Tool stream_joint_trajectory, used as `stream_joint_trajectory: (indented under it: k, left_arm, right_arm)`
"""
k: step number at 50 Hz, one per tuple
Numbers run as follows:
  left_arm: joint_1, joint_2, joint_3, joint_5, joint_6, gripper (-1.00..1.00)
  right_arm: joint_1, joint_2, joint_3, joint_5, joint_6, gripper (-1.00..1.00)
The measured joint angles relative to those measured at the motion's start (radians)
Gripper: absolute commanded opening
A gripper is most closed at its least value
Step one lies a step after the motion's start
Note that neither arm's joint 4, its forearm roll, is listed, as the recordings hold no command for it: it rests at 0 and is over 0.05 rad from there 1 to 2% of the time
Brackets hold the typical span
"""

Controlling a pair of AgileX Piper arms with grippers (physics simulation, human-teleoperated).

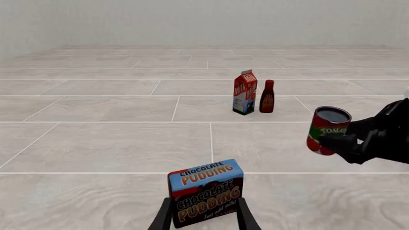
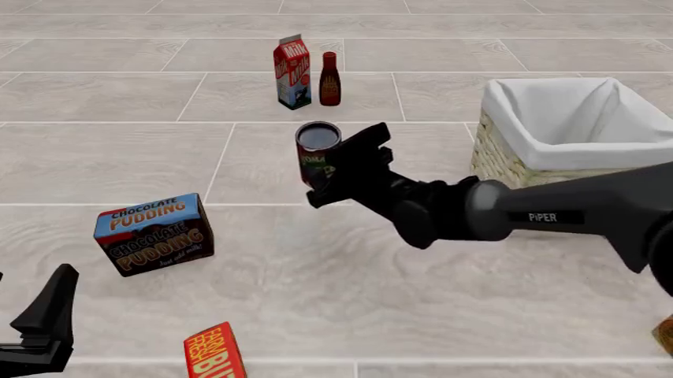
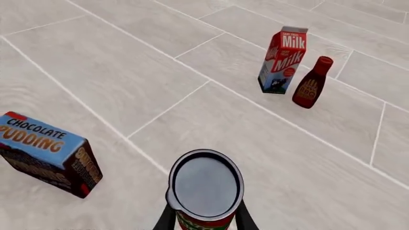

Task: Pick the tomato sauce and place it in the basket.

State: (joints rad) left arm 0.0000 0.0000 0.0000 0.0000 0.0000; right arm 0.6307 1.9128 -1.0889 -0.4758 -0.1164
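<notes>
The tomato sauce (image 2: 317, 144), a red-labelled can with a green band and dark top, hangs slightly tilted above the tiled floor. My right gripper (image 2: 334, 169) is shut on its sides. The right wrist view looks down on the can's top (image 3: 205, 184) between the fingers (image 3: 167, 218). From the left wrist view the can (image 1: 328, 125) and the right gripper (image 1: 342, 143) show at one side. To the can's right stands the wicker basket (image 2: 503, 161) with white lining. At the near left, my left gripper (image 2: 31, 311) is open and holds nothing.
A milk carton (image 2: 292, 72) and a dark red bottle (image 2: 329, 79) stand together at the back. A chocolate pudding box (image 2: 154, 234) lies just ahead of the left gripper. An orange-red box (image 2: 214, 354) sits at the front edge.
</notes>
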Motion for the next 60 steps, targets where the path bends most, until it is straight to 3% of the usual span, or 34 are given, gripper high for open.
stream_joint_trajectory:
  k: [29, 60]
  left_arm:
    - [0.0, 0.0, 0.0, 0.0, 0.0, 1.0]
    - [0.0, 0.0, 0.0, 0.0, 0.0, 1.0]
  right_arm:
    - [-0.028, -0.147, 0.032, 0.084, -0.04, -1.0]
    - [-0.114, -0.265, 0.024, 0.215, -0.065, -1.0]
